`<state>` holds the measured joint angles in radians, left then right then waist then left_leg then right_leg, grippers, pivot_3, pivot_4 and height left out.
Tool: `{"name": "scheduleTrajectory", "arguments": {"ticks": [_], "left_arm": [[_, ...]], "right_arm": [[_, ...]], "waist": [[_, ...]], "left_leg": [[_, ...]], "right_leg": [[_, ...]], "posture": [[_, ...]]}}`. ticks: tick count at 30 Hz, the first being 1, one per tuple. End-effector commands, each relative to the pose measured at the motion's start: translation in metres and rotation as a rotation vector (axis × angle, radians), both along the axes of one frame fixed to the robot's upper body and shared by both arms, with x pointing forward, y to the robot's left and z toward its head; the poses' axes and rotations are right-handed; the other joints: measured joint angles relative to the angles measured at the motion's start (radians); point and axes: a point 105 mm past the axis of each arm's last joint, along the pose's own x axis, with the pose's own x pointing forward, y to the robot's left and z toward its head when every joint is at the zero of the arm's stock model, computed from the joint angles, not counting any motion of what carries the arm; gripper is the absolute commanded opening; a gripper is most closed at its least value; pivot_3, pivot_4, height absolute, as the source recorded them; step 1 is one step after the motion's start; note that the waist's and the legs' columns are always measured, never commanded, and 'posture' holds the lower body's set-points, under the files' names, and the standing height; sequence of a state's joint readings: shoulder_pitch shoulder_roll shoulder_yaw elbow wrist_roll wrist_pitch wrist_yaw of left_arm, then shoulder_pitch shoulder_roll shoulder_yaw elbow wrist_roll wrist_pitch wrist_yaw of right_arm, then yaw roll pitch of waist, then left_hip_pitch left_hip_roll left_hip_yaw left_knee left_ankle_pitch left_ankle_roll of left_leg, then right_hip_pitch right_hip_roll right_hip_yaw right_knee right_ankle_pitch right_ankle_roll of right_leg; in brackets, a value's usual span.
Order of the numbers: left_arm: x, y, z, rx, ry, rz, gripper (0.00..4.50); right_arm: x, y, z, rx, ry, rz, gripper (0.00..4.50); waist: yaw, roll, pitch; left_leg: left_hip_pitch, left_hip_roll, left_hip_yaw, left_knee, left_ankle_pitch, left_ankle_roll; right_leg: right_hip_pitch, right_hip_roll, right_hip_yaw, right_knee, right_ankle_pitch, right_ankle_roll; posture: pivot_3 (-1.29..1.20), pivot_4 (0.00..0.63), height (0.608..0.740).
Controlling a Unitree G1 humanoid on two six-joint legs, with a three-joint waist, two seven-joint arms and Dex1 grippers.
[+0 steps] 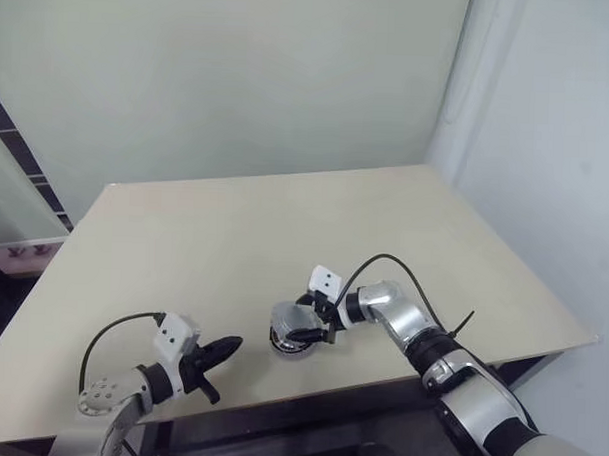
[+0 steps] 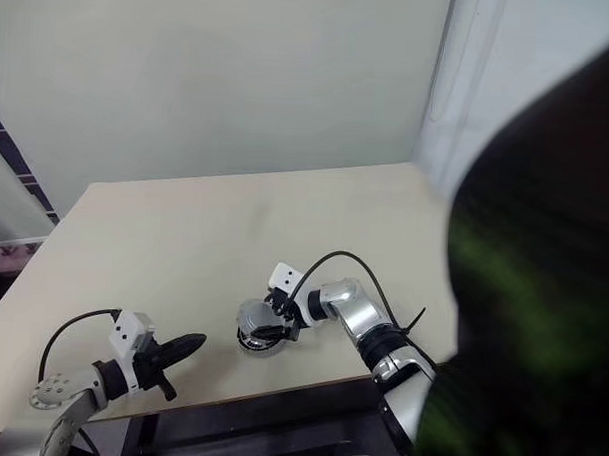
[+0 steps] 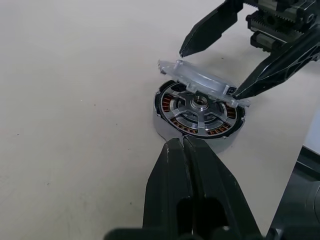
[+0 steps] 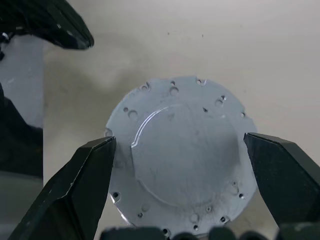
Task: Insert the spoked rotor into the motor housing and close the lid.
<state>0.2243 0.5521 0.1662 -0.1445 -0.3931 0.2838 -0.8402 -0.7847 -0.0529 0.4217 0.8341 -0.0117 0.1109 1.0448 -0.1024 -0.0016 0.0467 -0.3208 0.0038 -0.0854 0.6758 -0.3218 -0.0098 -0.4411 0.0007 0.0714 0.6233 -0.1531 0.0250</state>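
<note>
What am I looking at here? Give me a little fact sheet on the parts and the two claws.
table: beige top
motor housing: on the table near its front edge, copper windings showing
spoked rotor: seated inside the housing
lid: grey disc, tilted over the housing, not yet flat
right claw: gripping the lid by its edges
left claw: shut, holding nothing, beside the housing

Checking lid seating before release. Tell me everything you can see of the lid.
The lid is a flat round pale grey metal disc with a raised circular centre and small holes around its rim. It sits tilted over the motor housing, one edge lifted, so the spoked rotor and copper windings still show beneath it. The right hand spans it with wide-spread fingers, tips at opposite edges of the rim. It is not yet seated flat.
</note>
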Motion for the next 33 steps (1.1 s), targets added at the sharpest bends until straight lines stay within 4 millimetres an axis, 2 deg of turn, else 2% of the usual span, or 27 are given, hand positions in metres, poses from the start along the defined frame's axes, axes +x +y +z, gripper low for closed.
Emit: {"name": "scheduleTrajectory", "arguments": {"ticks": [1, 4, 13, 23, 33], "left_arm": [[0.003, 0.000, 0.015, 0.006, -0.057, -0.018, 0.00], [0.003, 0.000, 0.015, 0.008, -0.056, -0.017, 0.00], [0.006, -0.003, 0.015, 0.006, -0.059, -0.031, 0.00], [0.015, -0.009, 0.015, 0.004, -0.069, -0.057, 0.00], [0.012, -0.010, 0.014, 0.000, -0.072, -0.056, 0.00]], "right_arm": [[0.007, 0.005, 0.014, 0.021, -0.053, 0.020, 4.10], [0.007, 0.006, 0.013, 0.018, -0.049, 0.028, 3.32], [0.002, 0.009, 0.011, -0.024, -0.038, 0.088, 3.32], [0.006, 0.011, -0.001, -0.216, -0.033, 0.077, 3.32], [0.002, 0.008, -0.012, -0.341, -0.029, 0.099, 3.32]], "waist": [[0.000, 0.000, 0.000], [0.000, 0.000, 0.000], [0.000, 0.000, 0.000], [0.000, 0.000, 0.000], [0.000, 0.001, 0.000]], "left_leg": [[0.000, 0.000, 0.000, 0.000, 0.000, 0.000], [0.000, 0.000, 0.000, 0.000, 0.000, 0.000], [0.000, 0.000, 0.000, 0.000, 0.000, 0.000], [0.000, 0.000, 0.000, 0.000, 0.000, 0.000], [0.001, 0.000, -0.001, 0.000, 0.000, 0.000]], "right_leg": [[0.000, 0.000, 0.000, 0.000, 0.000, 0.000], [0.000, 0.000, 0.000, 0.000, 0.000, 0.000], [0.000, 0.000, 0.000, 0.000, 0.000, 0.000], [0.000, 0.000, 0.000, 0.000, 0.000, 0.000], [0.001, 0.000, 0.000, 0.001, 0.000, 0.000]], "posture": [[0.00, 0.000, 0.740], [0.00, 0.000, 0.740], [0.00, 0.000, 0.740], [0.00, 0.000, 0.740], [0.00, 0.000, 0.740]]}}
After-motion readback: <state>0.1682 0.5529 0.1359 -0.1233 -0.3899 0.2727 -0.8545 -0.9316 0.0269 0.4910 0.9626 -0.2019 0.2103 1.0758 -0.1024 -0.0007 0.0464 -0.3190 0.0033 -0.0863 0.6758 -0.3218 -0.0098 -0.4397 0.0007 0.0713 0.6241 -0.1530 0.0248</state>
